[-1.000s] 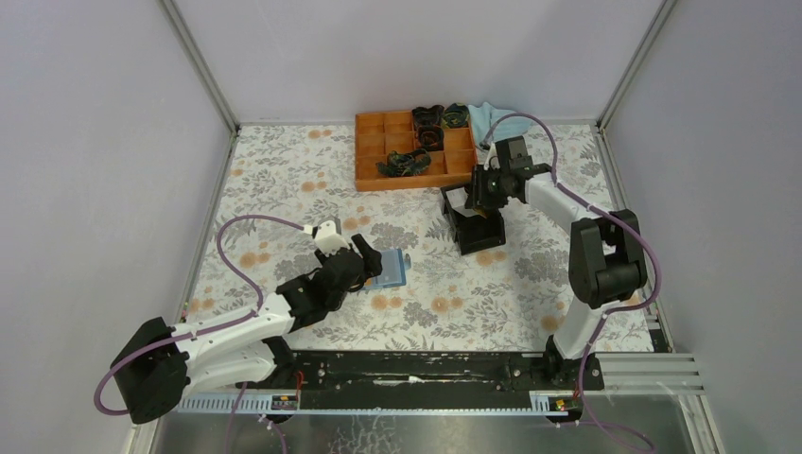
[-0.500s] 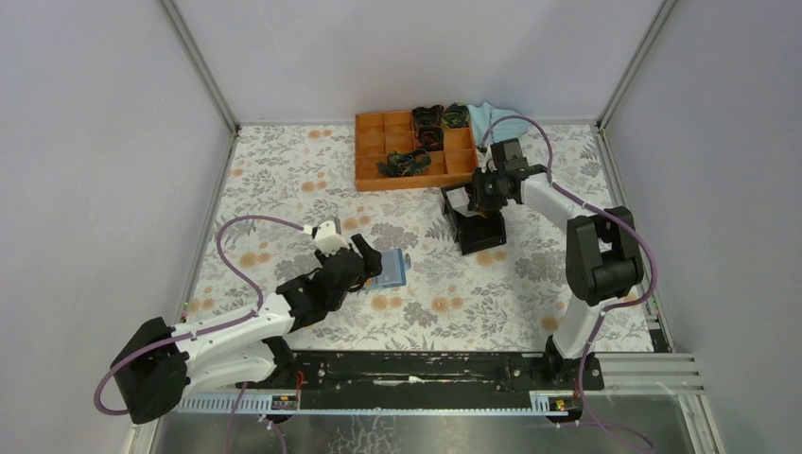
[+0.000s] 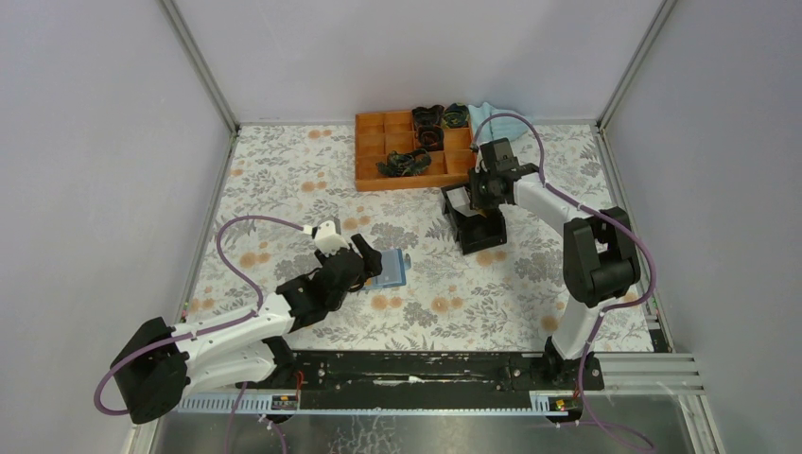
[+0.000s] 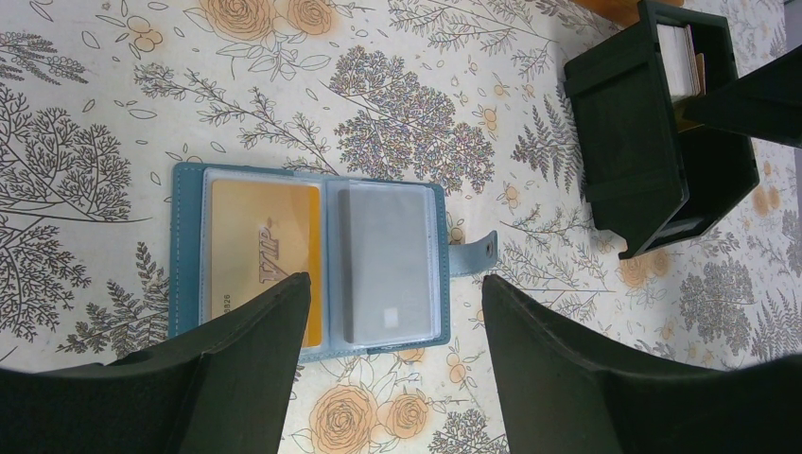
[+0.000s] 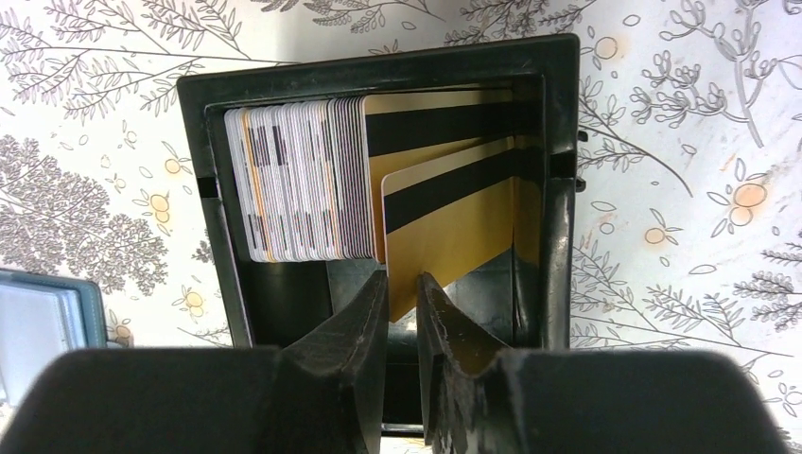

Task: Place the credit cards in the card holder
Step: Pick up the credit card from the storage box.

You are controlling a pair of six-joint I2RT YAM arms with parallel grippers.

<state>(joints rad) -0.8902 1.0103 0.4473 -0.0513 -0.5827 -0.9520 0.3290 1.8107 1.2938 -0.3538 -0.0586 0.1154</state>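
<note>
The card holder point(image 3: 390, 268) lies open on the floral table; in the left wrist view point(image 4: 189, 255) it holds a gold VIP card point(image 4: 255, 246) in one pocket and nothing in the other. My left gripper point(image 3: 371, 263) is open just above its near edge, fingers wide apart point(image 4: 395, 288). My right gripper point(image 3: 480, 192) reaches into the black box point(image 3: 476, 236). Its fingers point(image 5: 404, 284) are almost together on the lower corner of a tilted gold credit card point(image 5: 454, 222) with a black stripe. A stack of further cards point(image 5: 293, 180) stands on edge in the box.
The black box's rim point(image 5: 378, 59) surrounds the cards; it also shows in the left wrist view point(image 4: 624, 142). An orange compartment tray point(image 3: 374, 163) with dark items stands at the back, with a light blue cloth point(image 3: 489, 115) behind it. Grey walls enclose the table.
My right gripper has shifted slightly left and back over the black box. The left arm and the card holder have not moved.
</note>
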